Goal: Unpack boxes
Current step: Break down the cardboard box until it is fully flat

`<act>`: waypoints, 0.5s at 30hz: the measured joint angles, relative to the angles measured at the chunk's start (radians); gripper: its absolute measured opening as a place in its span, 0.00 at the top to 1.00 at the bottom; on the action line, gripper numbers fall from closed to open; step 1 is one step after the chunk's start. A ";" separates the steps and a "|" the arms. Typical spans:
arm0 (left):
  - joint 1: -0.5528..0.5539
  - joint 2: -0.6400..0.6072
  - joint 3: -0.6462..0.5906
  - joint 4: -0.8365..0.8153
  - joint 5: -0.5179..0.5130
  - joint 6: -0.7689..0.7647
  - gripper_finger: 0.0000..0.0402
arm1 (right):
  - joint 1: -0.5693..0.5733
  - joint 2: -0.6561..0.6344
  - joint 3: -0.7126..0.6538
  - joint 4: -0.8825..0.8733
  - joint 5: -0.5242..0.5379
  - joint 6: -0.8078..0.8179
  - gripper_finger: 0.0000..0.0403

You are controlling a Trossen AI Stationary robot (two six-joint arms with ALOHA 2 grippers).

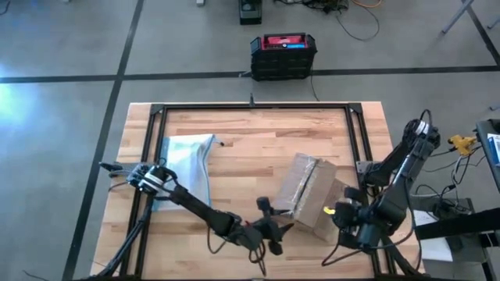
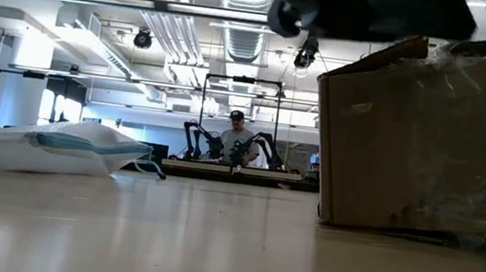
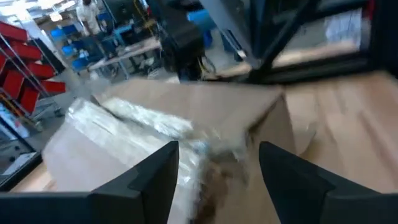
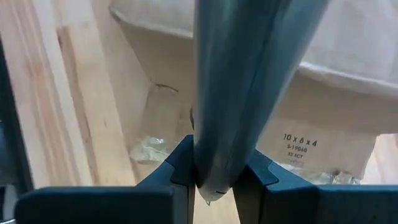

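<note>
A brown cardboard box [image 1: 308,195] with shiny clear tape along its top seam stands on its bottom on the wooden table [image 1: 258,133], right of the middle; it also fills the right of the low view [image 2: 419,139]. My left gripper [image 1: 273,225] is open just off the box's near left corner, with the taped box [image 3: 155,124] straight ahead of its fingers [image 3: 149,174]. My right gripper [image 1: 344,211] hangs over the box's near right end, pointing steeply down, shut on a long grey tool [image 4: 249,74]. My right gripper pinches the grey tool near its narrow end [image 4: 214,158] between its two fingers. The tool stands across the fingers, running from them up toward the wrist camera and out of the picture. It is lifted clear above the box [image 4: 311,149].
A flat clear pouch with a blue edge [image 1: 187,168] lies on the table's left half. A black-and-red case [image 1: 283,55] stands on the floor beyond the far edge. A black frame [image 1: 250,109] borders the table. Bare wood lies between pouch and box.
</note>
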 joint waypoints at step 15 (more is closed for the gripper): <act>-0.031 -0.004 0.165 -0.400 -0.165 -0.144 0.49 | -0.004 0.045 -0.049 0.049 0.054 -0.105 0.88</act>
